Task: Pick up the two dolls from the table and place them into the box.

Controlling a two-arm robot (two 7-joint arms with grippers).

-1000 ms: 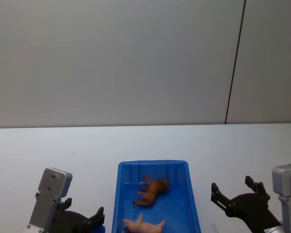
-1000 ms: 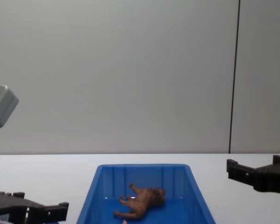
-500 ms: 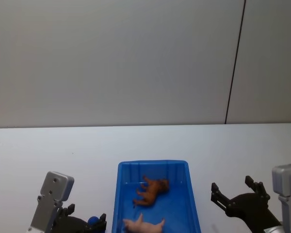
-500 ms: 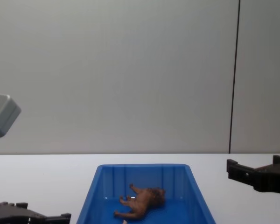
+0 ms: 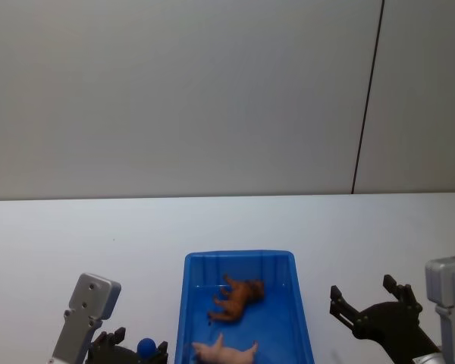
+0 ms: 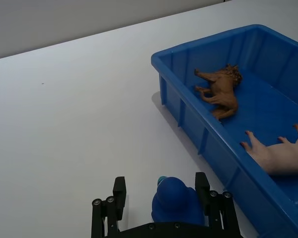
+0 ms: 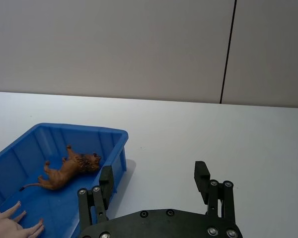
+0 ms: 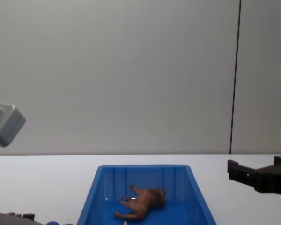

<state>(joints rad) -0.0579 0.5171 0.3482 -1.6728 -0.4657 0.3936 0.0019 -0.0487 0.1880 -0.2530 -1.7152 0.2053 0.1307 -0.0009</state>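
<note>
Both dolls lie inside the blue box (image 5: 239,255). The reddish-brown doll (image 5: 240,296) rests on its side near the far end, and the pale pink doll (image 5: 224,352) lies nearer me. The left wrist view shows the box (image 6: 188,106), the brown doll (image 6: 221,91) and the pink doll (image 6: 280,156). My left gripper (image 6: 160,184) is open, low over the table left of the box, with a dark blue toy duck between its fingers. My right gripper (image 7: 154,174) hovers open and empty right of the box (image 7: 116,135).
The white table (image 5: 83,227) stretches wide to the left, right and behind the box. A grey wall with a dark vertical seam (image 5: 368,98) stands behind it. The dark blue toy duck sits close to the box's left wall.
My left arm has pulled back and sunk toward the near edge, and the blue toy duck's head has come into sight between its fingers. The right arm and both dolls have stayed put.
</note>
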